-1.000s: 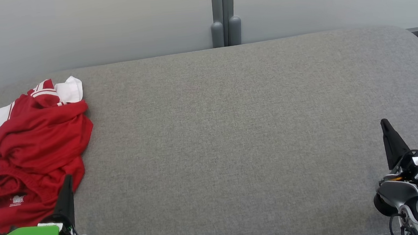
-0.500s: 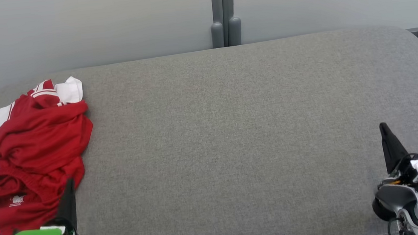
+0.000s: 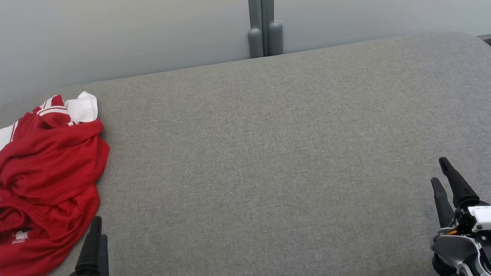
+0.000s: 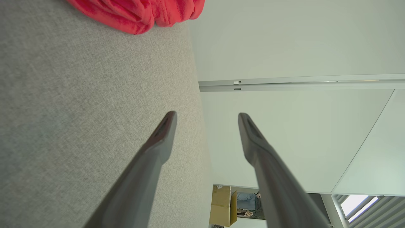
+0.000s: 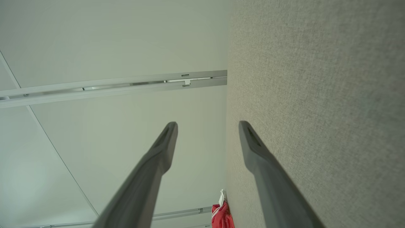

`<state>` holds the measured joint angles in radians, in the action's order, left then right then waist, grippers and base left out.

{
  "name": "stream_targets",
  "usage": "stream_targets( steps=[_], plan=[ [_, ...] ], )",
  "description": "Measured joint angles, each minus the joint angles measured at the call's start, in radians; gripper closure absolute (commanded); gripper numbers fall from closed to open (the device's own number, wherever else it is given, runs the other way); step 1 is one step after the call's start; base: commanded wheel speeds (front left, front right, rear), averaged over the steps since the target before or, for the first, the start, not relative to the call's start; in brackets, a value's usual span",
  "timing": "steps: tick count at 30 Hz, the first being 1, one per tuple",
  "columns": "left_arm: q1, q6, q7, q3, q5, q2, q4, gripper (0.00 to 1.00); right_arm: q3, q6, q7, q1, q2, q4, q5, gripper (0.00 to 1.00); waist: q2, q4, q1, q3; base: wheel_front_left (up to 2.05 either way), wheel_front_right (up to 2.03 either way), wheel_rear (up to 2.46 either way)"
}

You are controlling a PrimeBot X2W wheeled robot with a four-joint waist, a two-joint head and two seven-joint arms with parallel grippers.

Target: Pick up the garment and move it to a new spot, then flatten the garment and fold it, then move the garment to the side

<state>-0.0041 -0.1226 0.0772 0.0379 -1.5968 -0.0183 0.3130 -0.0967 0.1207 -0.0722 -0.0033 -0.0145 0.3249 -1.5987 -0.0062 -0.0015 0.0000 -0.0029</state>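
The left end effector (image 3: 99, 228), spread and empty like the right end effector (image 3: 438, 170), sits beside the crumpled red garment (image 3: 40, 182) at the left end of the tabletop (image 3: 273, 153): pinch a raised fold.
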Motion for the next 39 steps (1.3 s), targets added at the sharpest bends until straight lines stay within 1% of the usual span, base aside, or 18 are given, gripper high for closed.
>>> stream_targets(
  steps=[5,7,11,12,15,16,20,28,31,38,39],
  plan=[
    [0.000,0.000,-0.018,-0.012,0.018,0.000,-0.009,0.00,0.013,-0.001,0.017,0.000,0.000,-0.010,0.041,0.00,0.0000,-0.001,0.0000,-0.004,0.00,0.00,0.00],
    [0.000,0.001,-0.023,-0.018,0.046,0.000,-0.015,0.00,0.019,-0.008,0.024,0.000,-0.002,-0.016,0.070,0.00,0.0000,-0.002,0.0000,-0.005,0.00,0.00,0.00],
    [0.000,0.001,-0.039,-0.038,0.086,-0.003,-0.034,0.00,0.025,-0.010,0.036,0.000,-0.011,-0.033,0.131,0.00,0.0000,-0.003,0.0000,-0.008,0.00,0.00,0.00],
    [0.000,0.004,-0.043,-0.040,0.105,-0.004,-0.035,0.00,0.026,-0.017,0.037,0.000,-0.014,-0.039,0.148,0.00,0.0000,-0.003,0.0000,-0.009,0.00,0.00,0.00],
    [-0.001,0.014,-0.052,-0.048,0.141,-0.011,-0.043,0.00,0.031,-0.019,0.046,-0.001,-0.019,-0.054,0.199,0.00,0.0000,-0.004,0.0000,-0.010,0.00,0.00,0.00],
    [-0.001,0.020,-0.053,-0.051,0.156,-0.015,-0.046,0.00,0.035,-0.026,0.047,-0.001,-0.019,-0.060,0.214,0.00,0.0000,-0.005,0.0000,-0.011,0.00,0.00,0.00],
    [-0.001,0.034,-0.065,-0.068,0.215,-0.027,-0.064,0.00,0.050,-0.035,0.064,-0.002,-0.022,-0.080,0.285,0.00,0.0000,-0.006,0.0000,-0.013,0.00,0.00,0.00],
    [-0.002,0.063,-0.093,-0.080,0.372,-0.040,-0.101,0.00,0.095,-0.061,0.089,-0.003,-0.042,-0.117,0.436,0.00,0.0000,-0.007,0.0000,-0.016,0.00,0.00,0.00],
    [-0.002,0.076,-0.105,-0.104,0.449,-0.054,-0.113,0.00,0.120,-0.070,0.100,-0.003,-0.050,-0.128,0.512,0.00,0.0000,-0.007,0.0000,-0.018,0.00,0.00,0.00],
    [-0.002,0.096,-0.124,-0.133,0.575,-0.068,-0.132,0.00,0.160,-0.081,0.125,-0.003,-0.051,-0.144,0.621,0.00,0.0000,-0.009,0.0000,-0.020,0.00,0.00,0.00],
    [-0.002,0.097,-0.132,-0.138,0.592,-0.068,-0.132,0.00,0.166,-0.089,0.128,-0.002,-0.051,-0.146,0.636,0.00,0.0000,-0.009,0.0000,-0.021,0.00,0.00,0.00]
  ],
)
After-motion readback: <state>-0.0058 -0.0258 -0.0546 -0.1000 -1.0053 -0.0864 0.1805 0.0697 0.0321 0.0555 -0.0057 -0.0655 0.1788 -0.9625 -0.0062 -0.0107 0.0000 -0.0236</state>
